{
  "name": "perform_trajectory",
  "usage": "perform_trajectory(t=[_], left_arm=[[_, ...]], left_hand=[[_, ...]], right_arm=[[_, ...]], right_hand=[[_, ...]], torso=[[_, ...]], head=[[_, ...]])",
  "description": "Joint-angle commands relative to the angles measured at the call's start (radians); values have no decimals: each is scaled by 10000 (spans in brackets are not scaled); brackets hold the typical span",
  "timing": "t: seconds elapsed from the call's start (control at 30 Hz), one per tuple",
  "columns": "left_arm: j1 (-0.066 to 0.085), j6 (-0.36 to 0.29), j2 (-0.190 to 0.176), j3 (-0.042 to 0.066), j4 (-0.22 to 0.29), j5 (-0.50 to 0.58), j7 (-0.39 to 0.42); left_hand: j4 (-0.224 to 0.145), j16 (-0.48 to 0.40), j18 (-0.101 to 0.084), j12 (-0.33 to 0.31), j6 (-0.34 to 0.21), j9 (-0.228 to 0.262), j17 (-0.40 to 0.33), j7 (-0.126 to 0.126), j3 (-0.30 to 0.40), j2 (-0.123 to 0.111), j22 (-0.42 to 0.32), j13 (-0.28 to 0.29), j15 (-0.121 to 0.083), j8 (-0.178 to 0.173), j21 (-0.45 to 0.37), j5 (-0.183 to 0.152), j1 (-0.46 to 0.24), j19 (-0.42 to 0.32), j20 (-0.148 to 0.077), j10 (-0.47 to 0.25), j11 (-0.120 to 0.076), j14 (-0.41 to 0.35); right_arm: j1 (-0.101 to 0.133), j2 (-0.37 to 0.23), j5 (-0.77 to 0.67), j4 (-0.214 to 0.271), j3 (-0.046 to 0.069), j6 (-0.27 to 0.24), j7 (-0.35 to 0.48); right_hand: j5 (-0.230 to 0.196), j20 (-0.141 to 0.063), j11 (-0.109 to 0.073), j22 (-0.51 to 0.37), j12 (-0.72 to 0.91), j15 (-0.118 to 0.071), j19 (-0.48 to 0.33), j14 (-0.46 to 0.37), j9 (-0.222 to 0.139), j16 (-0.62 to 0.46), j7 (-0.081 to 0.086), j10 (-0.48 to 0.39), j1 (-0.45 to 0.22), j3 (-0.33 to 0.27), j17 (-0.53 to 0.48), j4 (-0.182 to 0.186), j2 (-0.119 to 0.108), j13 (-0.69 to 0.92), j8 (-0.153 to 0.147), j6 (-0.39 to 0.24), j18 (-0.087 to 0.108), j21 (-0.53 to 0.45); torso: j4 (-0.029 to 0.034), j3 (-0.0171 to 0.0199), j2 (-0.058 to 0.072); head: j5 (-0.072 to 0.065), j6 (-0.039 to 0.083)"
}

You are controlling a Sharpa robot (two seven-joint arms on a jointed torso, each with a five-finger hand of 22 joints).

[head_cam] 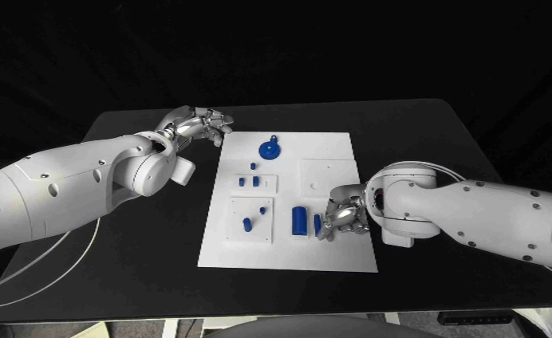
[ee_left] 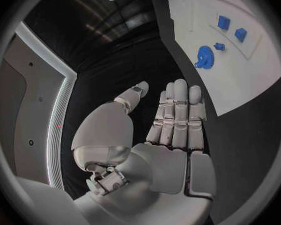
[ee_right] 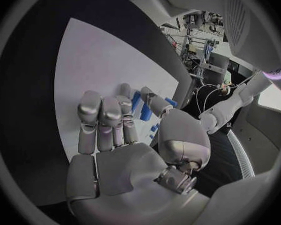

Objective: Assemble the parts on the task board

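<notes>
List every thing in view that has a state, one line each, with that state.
left hand: open, holds nothing, off the board's far left corner.
right hand: over the board's near right part, at a small blue part; grip unclear.
task board: flat on the table.
round blue part: lying on the board's far end.
long blue part: on the board beside the right hand.

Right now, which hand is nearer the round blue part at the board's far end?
Left. The left hand sits just off the board's edge beside the round blue part; the right hand is at the near end.

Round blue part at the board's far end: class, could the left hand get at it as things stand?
Probably yes. The left hand holds nothing and hovers beside the board, near the round part, with nothing between them.
</notes>
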Motion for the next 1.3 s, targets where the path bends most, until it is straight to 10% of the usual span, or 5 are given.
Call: perform_trajectory(t=[0.03, 0.9, 1.13, 1.3], left_arm=[[4, 153, 7, 3, 18, -50, 82], [4, 159, -3, -8, 13, -51, 69], [5, 159, -5, -14, -15, -52, 68], [5, 200, 30, -15, -184, -52, 108]], left_hand=[[79, -58, 160, 48, 32, -16, 16, 71, 6, 2, 13, 9, 51, 55, -60, -54, 16, 63, -64, -76, -17, -11], [93, -60, 158, 50, 34, -17, 21, 71, 3, 11, 18, 12, 52, 59, -64, -55, 9, 66, -62, -75, -16, -10], [101, -60, 158, 51, 35, -17, 23, 71, 3, 17, 21, 13, 52, 61, -65, -55, 4, 67, -62, -73, -17, -8], [102, -60, 158, 52, 35, -17, 24, 70, 2, 14, 22, 14, 51, 62, -66, -55, 3, 67, -62, -72, -17, -7]], right_arm=[[-109, 57, -423, -40, -4, -64, 83], [-150, 83, 35, -401, -3, 92, 195], [-142, -101, 637, -508, 33, -401, 857], [-41, -168, 1467, -785, 153, -938, 1471]], right_hand=[[-63, 38, -12, -9, -40, -38, -17, -29, -15, 36, 46, 52, 13, 10, -14, 32, 92, 12, -62, 9, 547, -29], [-78, 26, -13, -12, -49, -47, -18, -40, -18, 40, 46, 50, 80, 109, -16, 62, -2, 20, -67, -5, 547, -30], [-96, 88, 81, -70, -161, 17, -185, -151, -48, -103, 143, -147, -570, -566, -91, 212, -1348, 9, -200, -304, 547, -172], [-55, 130, 304, -212, -400, 191, -589, -410, -67, -375, 377, -623, -749, -1450, -188, -75, -1505, -66, -512, -1078, 547, -537]], torso=[[5, 0, -7], [-8, -2, -10], [-15, 11, -8], [-11, 16, -9]], head=[[24, -9], [32, 4], [63, 55], [55, 110]])
